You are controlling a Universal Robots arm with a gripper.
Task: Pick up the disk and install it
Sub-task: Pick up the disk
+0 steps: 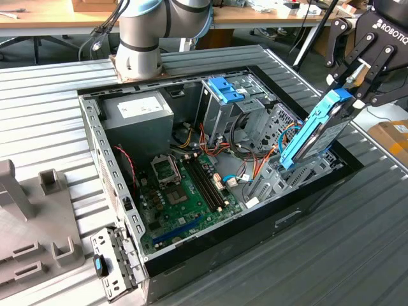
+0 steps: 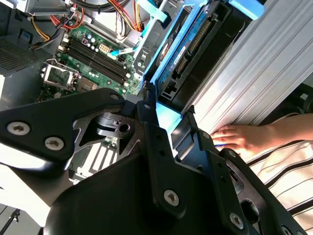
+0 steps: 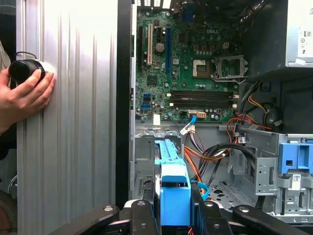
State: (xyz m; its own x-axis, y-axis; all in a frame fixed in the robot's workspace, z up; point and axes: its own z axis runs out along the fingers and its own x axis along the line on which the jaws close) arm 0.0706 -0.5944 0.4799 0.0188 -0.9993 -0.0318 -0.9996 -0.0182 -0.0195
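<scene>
While in pincer point(image 1: 349, 89), disk point(image 1: 317, 131) beside cables point(image 1: 262, 158).

Disk point(image 1: 317, 131) base seemingly hidden

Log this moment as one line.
hand: shut on disk | disk: tilted, lower end at drive bay, exterior view's right of case | install: not seated

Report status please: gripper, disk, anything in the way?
Gripper shut on the disk. Disk tilted, lower end at the drive cage inside the open case. Person's hand on the table beside the case, clear of the disk.
</scene>
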